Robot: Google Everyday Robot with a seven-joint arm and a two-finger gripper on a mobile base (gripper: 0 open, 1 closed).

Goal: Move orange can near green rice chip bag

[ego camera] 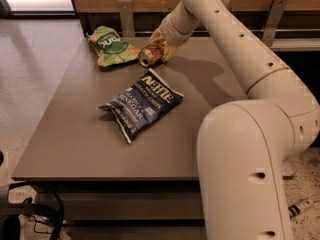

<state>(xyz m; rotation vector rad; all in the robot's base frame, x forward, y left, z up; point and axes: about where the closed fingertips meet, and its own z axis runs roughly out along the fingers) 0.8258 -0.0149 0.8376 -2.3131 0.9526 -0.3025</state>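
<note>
The orange can (149,55) is tilted with its silver top facing me, just above the far part of the table. My gripper (159,46) is opening around the can, at the end of the long white arm reaching in from the right. The green rice chip bag (110,45) lies flat at the table's far left corner. The can is just to the right of the bag, touching it.
A dark blue chip bag (141,104) with white lettering lies in the middle of the grey table (65,139). A wooden wall with metal brackets (126,15) runs behind the table. My white arm (250,149) fills the right side.
</note>
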